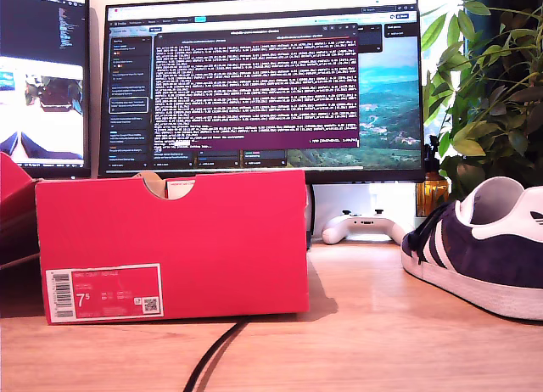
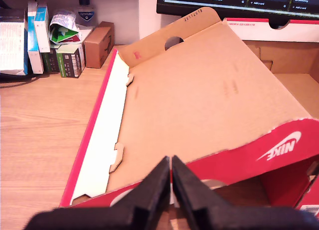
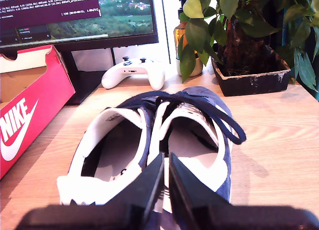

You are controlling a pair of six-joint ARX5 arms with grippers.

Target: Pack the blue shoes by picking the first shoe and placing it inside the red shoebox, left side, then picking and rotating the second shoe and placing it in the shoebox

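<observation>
Wooden table (image 1: 382, 341) carries the red shoebox (image 1: 178, 239) and blue shoes (image 3: 149, 140).

The red shoebox (image 1: 174, 243) stands open on the table at the exterior view's left, its notched wall and white size label facing that camera, its lid (image 2: 199, 90) tilted up. The blue shoes (image 3: 154, 140) sit side by side, upright, near the box, at the exterior view's right, laces loose.

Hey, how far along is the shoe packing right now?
Nothing is packed yet. Both blue shoes sit side by side on the desk beside the red shoebox, whose lid is open. My second hand hovers shut over the pair, holding nothing; my first hand is shut above the box. Both placements remain.
</observation>
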